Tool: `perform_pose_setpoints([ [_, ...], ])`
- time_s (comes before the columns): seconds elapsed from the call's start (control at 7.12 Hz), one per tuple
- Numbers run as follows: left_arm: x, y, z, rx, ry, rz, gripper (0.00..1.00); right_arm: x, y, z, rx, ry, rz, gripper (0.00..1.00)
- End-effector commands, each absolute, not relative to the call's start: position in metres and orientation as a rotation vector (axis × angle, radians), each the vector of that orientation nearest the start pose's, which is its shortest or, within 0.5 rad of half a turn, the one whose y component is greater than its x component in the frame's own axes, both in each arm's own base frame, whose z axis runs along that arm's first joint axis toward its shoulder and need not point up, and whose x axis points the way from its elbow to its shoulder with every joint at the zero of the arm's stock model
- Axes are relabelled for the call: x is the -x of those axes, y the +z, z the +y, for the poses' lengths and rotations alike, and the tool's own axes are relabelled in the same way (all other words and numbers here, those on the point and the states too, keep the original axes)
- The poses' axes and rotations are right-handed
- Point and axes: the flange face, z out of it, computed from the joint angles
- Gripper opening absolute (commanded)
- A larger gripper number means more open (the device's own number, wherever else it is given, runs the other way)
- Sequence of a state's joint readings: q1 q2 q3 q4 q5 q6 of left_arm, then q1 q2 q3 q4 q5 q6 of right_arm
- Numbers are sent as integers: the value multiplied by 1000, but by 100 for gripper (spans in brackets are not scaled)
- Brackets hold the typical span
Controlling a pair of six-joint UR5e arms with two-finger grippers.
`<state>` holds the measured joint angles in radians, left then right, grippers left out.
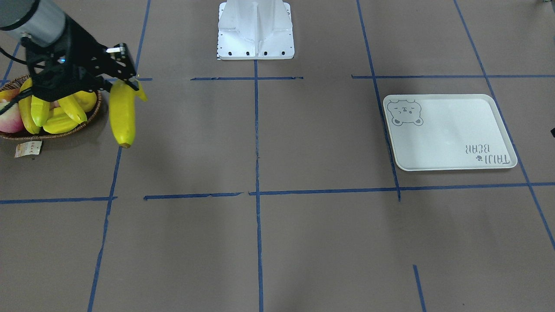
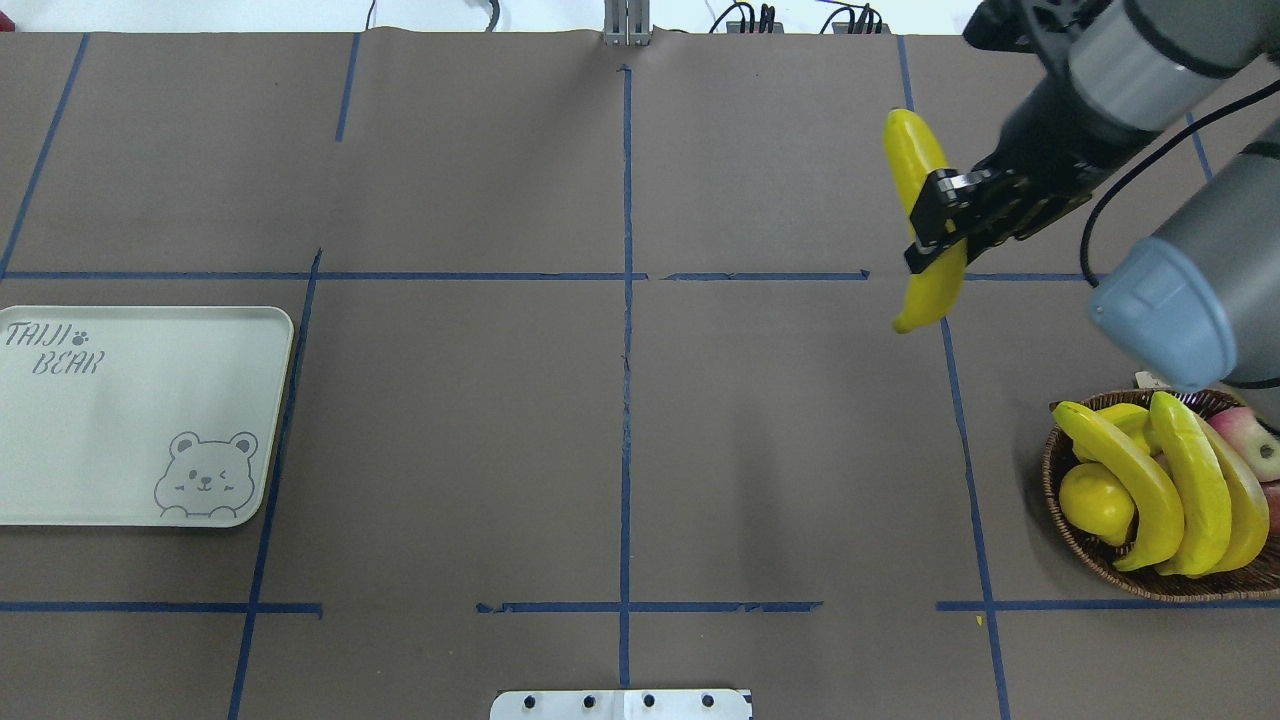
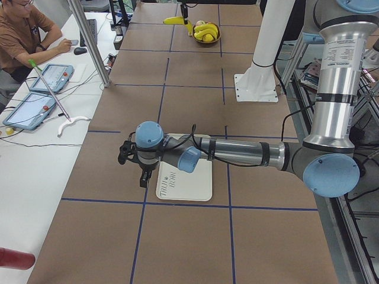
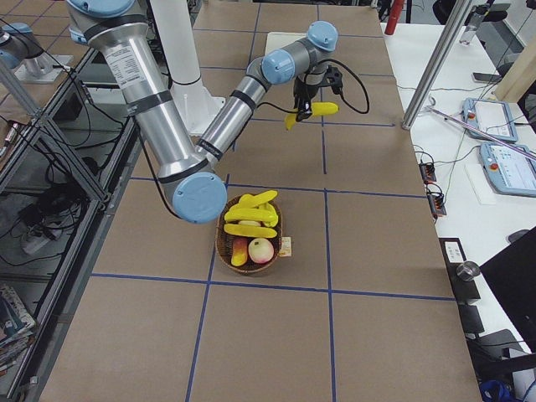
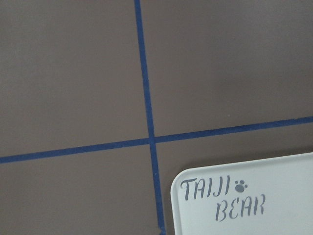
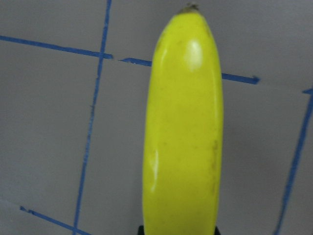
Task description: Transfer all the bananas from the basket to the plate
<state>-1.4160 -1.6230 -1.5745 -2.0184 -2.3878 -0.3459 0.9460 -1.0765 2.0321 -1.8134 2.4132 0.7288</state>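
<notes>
My right gripper [image 2: 936,236] is shut on one banana [image 2: 922,155], held in the air over the table beyond the basket [image 2: 1062,505]. In the front-facing view that banana [image 1: 122,117] hangs just beside the basket [image 1: 52,135]. The right wrist view is filled by the banana [image 6: 183,132]. Four more bananas [image 2: 1190,480] lie in the basket. The plate [image 2: 100,430] stands bare at the table's other end. My left gripper [image 3: 142,174] hovers by the plate's lettered end [image 3: 189,183]; I cannot tell whether it is open or shut. The left wrist view shows the plate's corner [image 5: 274,205].
A lemon [image 2: 1095,500] and an apple [image 2: 1255,430] share the basket, and a paper tag [image 1: 28,148] lies beside it. The white robot base [image 1: 256,30] stands at mid-table. A person [image 3: 23,35] sits at a side table with tablets.
</notes>
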Motion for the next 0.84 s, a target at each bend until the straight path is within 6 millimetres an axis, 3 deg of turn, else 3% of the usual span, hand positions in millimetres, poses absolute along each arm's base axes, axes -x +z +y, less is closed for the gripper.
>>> perform_pose_setpoints([
  [0.0, -122, 507, -549, -292, -34, 1062, 100, 361, 174, -438, -64, -75, -1138, 1],
  [0.28, -194, 426, -552, -246, -114, 1238, 99, 405, 148, -406, -75, -2, -1197, 1],
  [0.42, -240, 369, -551, -192, -139, 1350, 99, 417, 129, -395, -68, 24, -1222, 1],
  [0.56, -266, 311, -555, -125, -195, 1433, 99, 428, 112, -382, -55, 19, -1246, 1],
  [0.7, -283, 268, -549, -76, -215, 1492, 99, 438, 109, -373, -67, 9, -1248, 1],
])
